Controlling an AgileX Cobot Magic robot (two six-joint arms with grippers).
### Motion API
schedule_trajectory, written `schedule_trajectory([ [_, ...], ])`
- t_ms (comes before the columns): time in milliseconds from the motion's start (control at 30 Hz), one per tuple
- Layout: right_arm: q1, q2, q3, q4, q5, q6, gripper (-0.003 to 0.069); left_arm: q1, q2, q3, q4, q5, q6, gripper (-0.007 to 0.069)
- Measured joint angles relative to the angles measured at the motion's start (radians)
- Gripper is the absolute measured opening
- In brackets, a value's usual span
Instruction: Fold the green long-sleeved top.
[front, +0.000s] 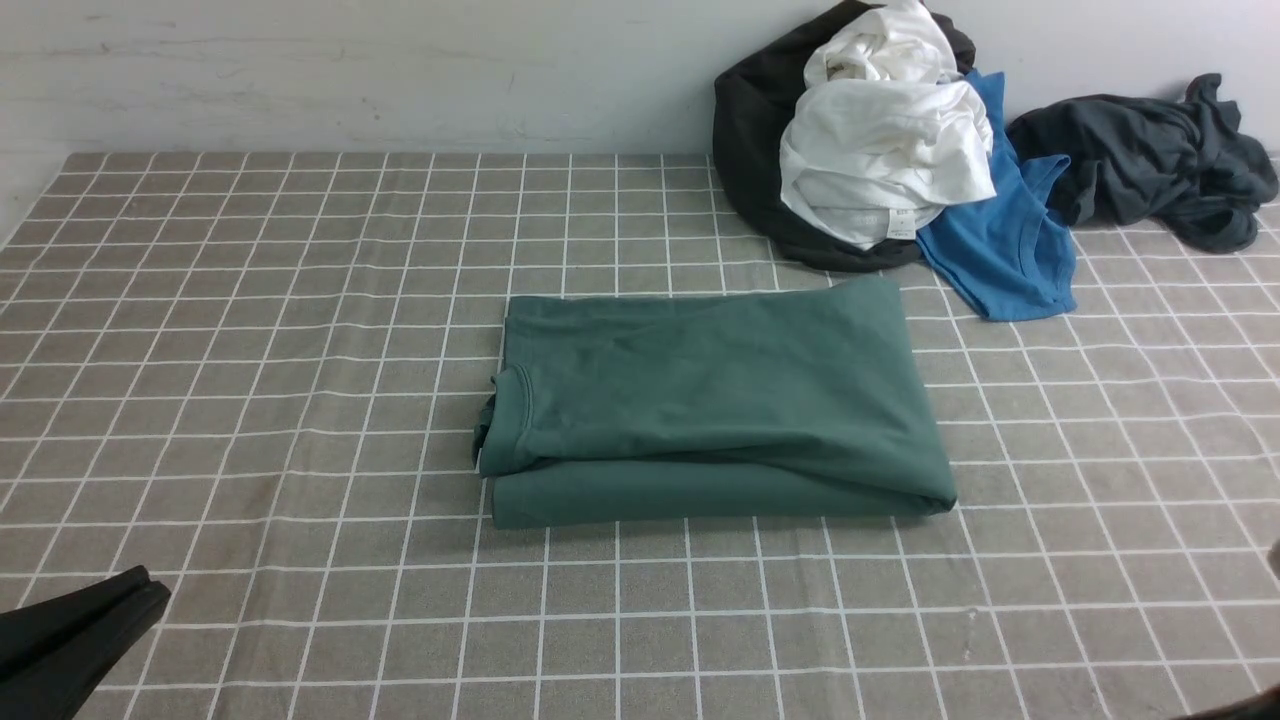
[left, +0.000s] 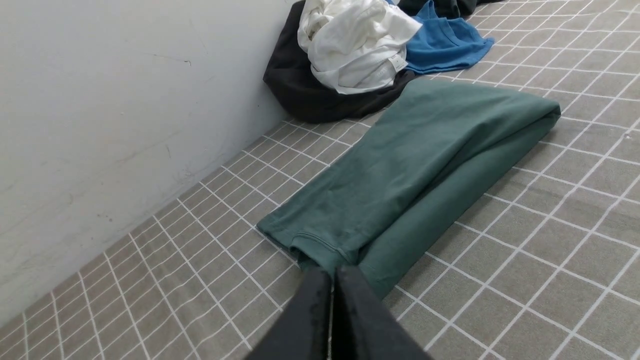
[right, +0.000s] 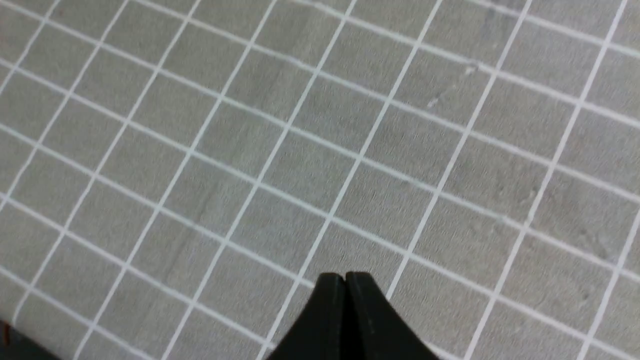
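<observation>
The green long-sleeved top (front: 715, 405) lies folded into a compact rectangle in the middle of the checked tablecloth, with its collar edge at the left end. In the left wrist view the green top (left: 415, 165) stretches away from the jaws. My left gripper (front: 140, 585) is raised at the near left, well clear of the top, and its fingers are pressed together with nothing between them (left: 332, 275). My right gripper (right: 345, 277) is also shut and empty, and hangs over bare cloth. In the front view the right gripper is almost wholly out of frame.
A heap of clothes lies against the back wall: a black garment (front: 750, 130), a white one (front: 885, 140) and a bright blue shirt (front: 1005, 230). A dark grey garment (front: 1150, 155) lies at the far right. The white wall (left: 100, 125) borders the table.
</observation>
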Motion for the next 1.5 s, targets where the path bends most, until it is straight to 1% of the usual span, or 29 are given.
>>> schedule_trajectory([
  [100, 0.0, -0.043, 0.004, 0.005, 0.027, 0.0, -0.0014, 0.0, 0.0, 0.0, -0.003, 0.005, 0.0, -0.0008],
  [200, -0.029, -0.222, 0.035, 0.049, 0.046, -0.001, -0.0014, 0.0, 0.0, 0.0, -0.018, 0.023, 0.0, -0.0008],
  [233, -0.055, -0.295, 0.041, 0.069, 0.056, -0.008, -0.0014, 0.0, 0.0, 0.0, -0.022, 0.024, 0.0, -0.0008],
  [267, -0.055, -0.295, 0.041, 0.072, 0.057, -0.008, -0.0014, 0.0, 0.0, 0.0, -0.022, 0.024, 0.0, -0.0008],
  [300, -0.098, -0.386, 0.042, 0.095, 0.06, -0.019, -0.0014, 0.0, 0.0, 0.0, -0.025, 0.024, 0.0, -0.0008],
  [367, -0.162, -0.493, 0.043, 0.104, 0.061, -0.026, -0.0014, 0.0, 0.0, 0.0, -0.026, 0.025, 0.0, -0.0008],
  [400, -0.168, -0.501, 0.043, 0.104, 0.062, -0.026, -0.0014, 0.0, 0.0, 0.0, -0.026, 0.026, 0.0, -0.0008],
  [433, -0.207, -0.551, 0.043, 0.104, 0.063, -0.026, -0.0014, 0.0, 0.0, 0.0, -0.026, 0.026, 0.0, -0.0008],
  [567, -0.285, -0.633, 0.048, 0.096, 0.067, -0.026, -0.0014, 0.0, 0.0, 0.0, -0.026, 0.026, 0.0, -0.0008],
  [933, -0.299, -0.653, 0.048, 0.09, 0.067, -0.022, -0.0014, 0.0, 0.0, 0.0, -0.027, 0.027, -0.001, -0.0008],
  [1000, -0.299, -0.653, 0.051, 0.068, 0.055, -0.011, -0.0014, 0.0, 0.0, 0.0, -0.027, 0.027, -0.001, -0.0008],
  [1133, -0.303, -0.684, 0.106, -0.087, -0.095, -0.004, -0.0014, 0.0, 0.0, 0.0, -0.027, 0.027, -0.001, -0.0008],
  [1233, -0.305, -0.724, 0.204, -0.178, -0.266, -0.004, -0.0014, 0.0, 0.0, 0.0, -0.027, 0.027, -0.001, -0.0008],
  [1400, -0.305, -0.751, 0.422, -0.186, -0.493, -0.004, -0.0014, 0.0, 0.0, 0.0, -0.027, 0.027, -0.001, -0.0008],
  [1500, -0.305, -0.763, 0.51, -0.186, -0.557, -0.004, -0.0014, 0.0, 0.0, 0.0, -0.027, 0.027, -0.001, -0.0008],
])
